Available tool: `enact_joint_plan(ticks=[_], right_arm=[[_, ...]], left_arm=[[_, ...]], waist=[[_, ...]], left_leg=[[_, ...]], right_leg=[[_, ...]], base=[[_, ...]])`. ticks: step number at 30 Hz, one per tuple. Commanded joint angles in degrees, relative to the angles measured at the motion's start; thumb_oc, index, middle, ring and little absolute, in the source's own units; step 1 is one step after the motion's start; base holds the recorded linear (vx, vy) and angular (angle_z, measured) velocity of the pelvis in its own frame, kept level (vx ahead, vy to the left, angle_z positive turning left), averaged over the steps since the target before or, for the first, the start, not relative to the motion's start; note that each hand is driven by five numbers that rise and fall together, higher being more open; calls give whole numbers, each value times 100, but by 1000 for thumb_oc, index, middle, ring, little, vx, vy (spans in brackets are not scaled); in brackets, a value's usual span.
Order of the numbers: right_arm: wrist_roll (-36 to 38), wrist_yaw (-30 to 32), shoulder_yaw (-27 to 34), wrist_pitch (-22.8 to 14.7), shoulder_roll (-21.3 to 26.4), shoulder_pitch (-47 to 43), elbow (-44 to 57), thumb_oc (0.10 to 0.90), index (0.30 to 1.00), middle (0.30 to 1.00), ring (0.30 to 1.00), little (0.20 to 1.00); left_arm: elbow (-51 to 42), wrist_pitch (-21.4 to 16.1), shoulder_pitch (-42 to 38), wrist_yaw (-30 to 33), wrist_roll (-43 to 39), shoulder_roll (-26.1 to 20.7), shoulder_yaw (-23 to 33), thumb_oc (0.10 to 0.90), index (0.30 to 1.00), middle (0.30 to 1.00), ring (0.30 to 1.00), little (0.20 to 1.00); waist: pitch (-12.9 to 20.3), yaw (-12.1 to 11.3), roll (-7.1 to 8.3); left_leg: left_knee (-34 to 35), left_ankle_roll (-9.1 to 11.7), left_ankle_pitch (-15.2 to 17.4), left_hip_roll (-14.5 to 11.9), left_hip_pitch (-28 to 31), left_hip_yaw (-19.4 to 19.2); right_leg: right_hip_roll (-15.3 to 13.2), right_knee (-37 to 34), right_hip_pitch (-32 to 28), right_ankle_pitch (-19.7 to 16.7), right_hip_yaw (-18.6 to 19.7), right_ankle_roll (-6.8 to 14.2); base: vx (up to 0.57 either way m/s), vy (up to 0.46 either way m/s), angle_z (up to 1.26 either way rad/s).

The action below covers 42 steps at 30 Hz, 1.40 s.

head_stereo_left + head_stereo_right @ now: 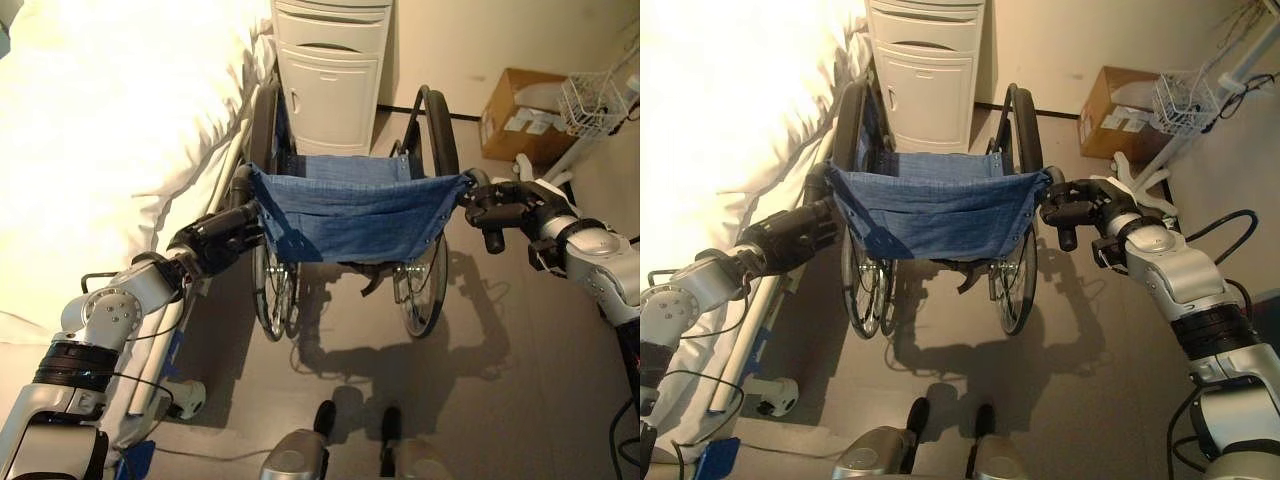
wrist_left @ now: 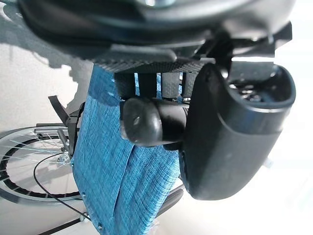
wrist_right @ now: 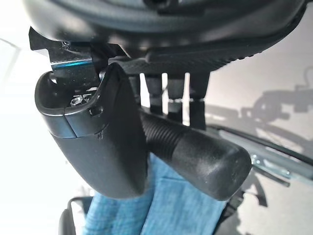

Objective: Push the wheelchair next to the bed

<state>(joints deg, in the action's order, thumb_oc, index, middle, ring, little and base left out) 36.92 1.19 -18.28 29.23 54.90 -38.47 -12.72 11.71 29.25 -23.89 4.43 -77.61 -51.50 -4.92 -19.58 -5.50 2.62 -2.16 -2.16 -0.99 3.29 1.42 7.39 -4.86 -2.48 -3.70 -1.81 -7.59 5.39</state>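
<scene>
Wheelchair point(image 1: 350, 215): we see a folding chair with a blue denim-like back sling, black push handles, dark tyres and spoked silver wheels, viewed from behind.
Position: it stands on the grey floor point(image 1: 480, 400) just beside the bed point(image 1: 110, 130), its left wheel close against the bed's edge; we cannot tell whether they touch.
Ahead of it: a white cabinet point(image 1: 330, 75) stands right in front of the chair, against the wall.
Left hand point(image 1: 222, 238): we find it clenched round the left push handle point(image 2: 146, 120), fingers curled under the grip and thumb on top.
Right hand point(image 1: 1080, 210): it grasps the right push handle point(image 3: 195, 152) the same way, the rounded handle end sticking out past the thumb.
Off to the right: a cardboard box point(image 1: 520, 115) and a white wire basket point(image 1: 592, 100) on a stand sit near the wall, well apart from the chair.
</scene>
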Motion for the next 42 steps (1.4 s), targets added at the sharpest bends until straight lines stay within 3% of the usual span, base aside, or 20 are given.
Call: enact_joint_plan(ticks=[1, 13, 15, 16, 17, 18, 27, 36, 42], right_arm=[[255, -684, -169, -691, 195, -232, 837, 400, 300, 300, 300, 300], [203, -315, -291, -476, 125, -213, 914, 400, 300, 300, 300, 300], [233, -285, -266, -503, 136, -208, 919, 527, 491, 491, 491, 491], [305, -241, -258, -544, 156, -219, 936, 800, 900, 900, 900, 900], [335, -217, -238, -554, 170, -225, 941, 800, 900, 900, 900, 900], [349, -192, -225, -570, 182, -215, 945, 800, 900, 900, 900, 900], [410, 75, 465, -703, 338, 431, 1081, 800, 900, 900, 900, 900], [407, 107, 2491, -1287, 303, 2203, 1297, 800, 900, 900, 900, 900], [457, 142, 3366, -1513, 84, 3055, 1271, 800, 900, 900, 900, 900]], left_arm=[[-34, -924, -88, -12, -207, -317, 787, 400, 300, 300, 300, 300], [-142, -891, 259, 204, 57, -207, 999, 400, 300, 300, 300, 300], [-127, -900, 281, 249, 188, -224, 1032, 400, 300, 300, 300, 300], [-23, -920, 279, 279, 208, -262, 1054, 400, 300, 300, 300, 300], [56, -929, 261, 274, 246, -276, 1077, 764, 846, 846, 846, 846], [109, -914, 264, 263, 270, -297, 1112, 800, 900, 900, 900, 900], [608, -1266, 497, 259, 1176, -707, 1720, 800, 900, 900, 900, 900], [1000, -1432, 1780, 216, 1783, -924, 3482, 800, 900, 900, 900, 900], [1182, -1363, 2460, -39, 2052, -801, 4075, 800, 900, 900, 900, 900]], waist=[[1068, -85, 23], [1214, -95, 10], [1219, -90, 10], [1234, -79, 4], [1248, -67, 4], [1264, -64, 2], [1343, 37, -68], [1351, 150, -118], [1405, 187, -135]], left_leg=[[-304, 265, 4, -38, -284, -330], [-75, 346, 12, -181, -47, -369], [-71, 344, 20, -183, -30, -373], [-61, 343, 26, -185, -9, -380], [-46, 337, -14, -181, -19, -390], [-29, 342, 30, -189, 25, -397], [80, 321, 16, -216, 107, -508], [274, 342, -5, -299, 174, -578], [434, 375, -66, -352, 203, -614]], right_leg=[[-27, 289, 40, -66, -61, 18], [11, 94, -199, 23, -208, -39], [15, 97, -208, 32, -207, -43], [15, 95, -225, 40, -214, -42], [12, 90, -207, 9, -218, -46], [17, 82, -240, 43, -220, -40], [21, 40, -242, 29, -199, -40], [73, -47, -252, 66, -212, -50], [92, -149, -245, 44, -229, -32]], base=[[73, -54, 21], [53, -12, 2], [11, -1, -2], [0, 0, 0], [32, -2, -2], [0, 0, 0], [-3, 1, -3], [-22, -12, -2], [-22, -19, 3]])
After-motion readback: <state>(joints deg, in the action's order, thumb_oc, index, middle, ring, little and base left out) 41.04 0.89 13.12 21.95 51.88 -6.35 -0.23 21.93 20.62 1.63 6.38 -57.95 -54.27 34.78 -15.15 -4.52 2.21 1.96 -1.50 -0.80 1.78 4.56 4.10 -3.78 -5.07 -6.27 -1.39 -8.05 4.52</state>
